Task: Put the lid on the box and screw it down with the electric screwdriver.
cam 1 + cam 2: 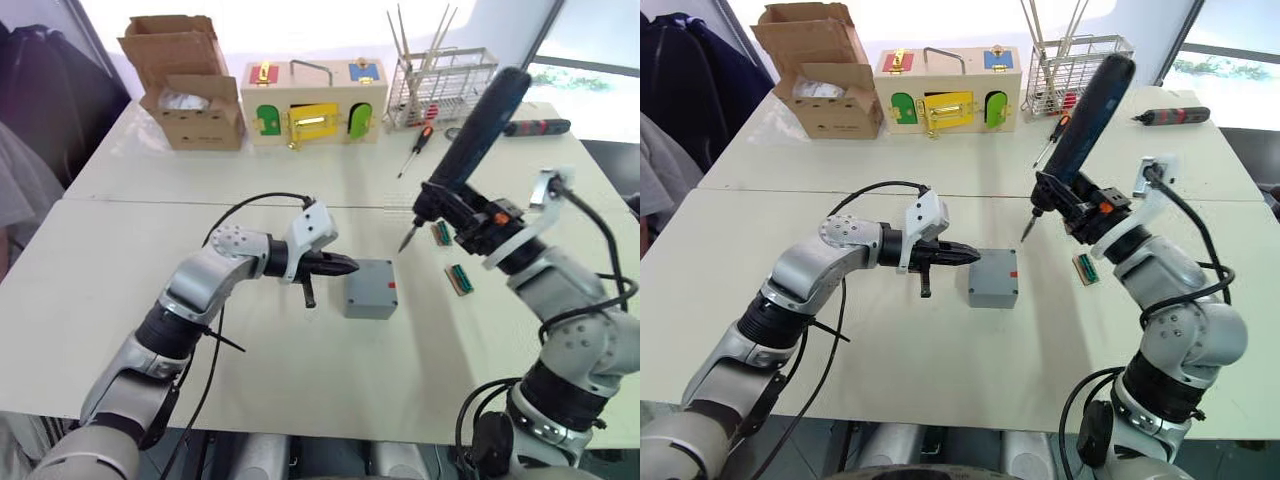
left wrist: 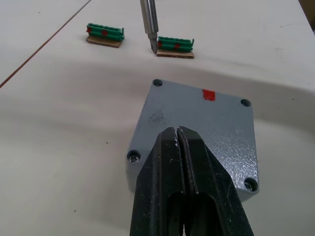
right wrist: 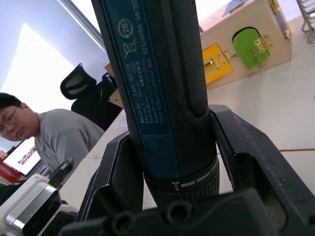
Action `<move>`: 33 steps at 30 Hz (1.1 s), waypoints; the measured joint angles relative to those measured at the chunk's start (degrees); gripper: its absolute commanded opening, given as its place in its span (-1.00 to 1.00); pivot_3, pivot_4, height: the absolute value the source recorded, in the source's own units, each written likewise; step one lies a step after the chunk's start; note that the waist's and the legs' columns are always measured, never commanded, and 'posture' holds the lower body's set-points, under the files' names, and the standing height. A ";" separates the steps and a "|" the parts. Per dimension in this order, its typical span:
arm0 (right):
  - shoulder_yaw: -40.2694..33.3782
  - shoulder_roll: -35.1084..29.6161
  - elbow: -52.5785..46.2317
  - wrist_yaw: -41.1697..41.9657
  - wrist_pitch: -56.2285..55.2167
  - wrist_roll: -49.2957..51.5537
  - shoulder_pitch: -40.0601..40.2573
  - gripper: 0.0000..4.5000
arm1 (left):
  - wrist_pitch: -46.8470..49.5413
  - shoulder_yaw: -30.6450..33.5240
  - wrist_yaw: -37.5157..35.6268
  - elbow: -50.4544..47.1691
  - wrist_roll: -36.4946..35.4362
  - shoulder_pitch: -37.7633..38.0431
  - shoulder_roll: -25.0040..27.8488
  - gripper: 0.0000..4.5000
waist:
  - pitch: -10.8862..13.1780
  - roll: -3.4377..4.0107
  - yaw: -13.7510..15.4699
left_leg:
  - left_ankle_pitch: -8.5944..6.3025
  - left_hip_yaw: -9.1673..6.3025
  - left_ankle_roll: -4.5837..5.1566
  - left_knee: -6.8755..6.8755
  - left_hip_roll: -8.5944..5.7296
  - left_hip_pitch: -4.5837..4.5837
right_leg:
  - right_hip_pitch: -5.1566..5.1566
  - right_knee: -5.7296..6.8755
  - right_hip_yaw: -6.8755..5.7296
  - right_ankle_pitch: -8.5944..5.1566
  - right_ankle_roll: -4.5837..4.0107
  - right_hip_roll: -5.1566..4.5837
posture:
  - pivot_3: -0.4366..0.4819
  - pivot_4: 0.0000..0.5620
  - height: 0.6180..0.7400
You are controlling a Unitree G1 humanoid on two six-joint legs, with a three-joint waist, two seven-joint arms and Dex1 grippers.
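At the upper left of the left eye view an open cardboard box (image 1: pixel 185 80) stands at the far edge of the white table (image 1: pixel 100 270), and just right of it the wooden box with coloured doors (image 1: pixel 312 105).

Lower, left of centre, the left gripper (image 1: pixel 338 266) reaches toward the frame's middle with its two black fingers (image 2: pixel 184 167) pressed together, tips meeting and holding nothing. In the left wrist view those tips sit over the near part of the lid (image 2: pixel 206 123), though whether they touch it I cannot tell.

At mid-frame the small grey box (image 1: pixel 371 290) rests flat on the table with the lid on top, a tiny red mark at its right edge and a screw hole at each corner; whether any hole holds a screw is too small to judge.

Right of centre, the electric screwdriver (image 1: pixel 470 140) is clamped in the right gripper (image 1: pixel 462 215), whose fingers (image 3: pixel 251 152) close round the tool's collar. The tool tilts, body toward the upper right, and its thin metal bit (image 1: pixel 408 238) hangs above the table just beyond the box, apart from it. Two small green connector blocks (image 1: pixel 460 278) lie near the bit's tip.

At the top right stand a wire rack (image 1: pixel 440 85), a slim red-and-black hand screwdriver (image 1: pixel 415 148) and a dark driver with red bands (image 1: pixel 535 127).
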 measured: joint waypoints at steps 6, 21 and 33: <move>3.00 -0.13 2.93 -0.46 -5.72 1.97 3.74 -0.19 | -0.72 -1.34 -0.80 0.79 1.32 0.24 -1.15 -1.00 | 0.00 0.00 0.15 | 0.00 0.01 0.00 0.06 0.00 0.01 | 0.05 -0.02 0.00 0.00 0.00 0.00 | -0.05 -0.47 0.99; 6.04 -5.60 3.17 -2.62 -7.99 8.02 6.83 -0.19 | -1.63 -2.04 -1.15 0.75 3.13 1.76 -2.05 -1.00 | 0.00 -0.01 0.39 | 0.00 -0.03 0.00 0.06 0.01 0.03 | 0.09 -0.04 -0.01 0.00 0.00 0.01 | -0.05 -0.47 0.99; 9.29 -7.03 5.43 -3.79 -13.21 8.75 7.42 -0.19 | -1.56 -2.10 -1.28 0.73 3.21 1.79 -2.42 -1.00 | 0.00 -0.01 0.39 | 0.00 -0.03 0.00 0.06 0.01 0.05 | 0.12 -0.06 -0.01 0.00 0.00 0.01 | -0.05 -0.47 0.99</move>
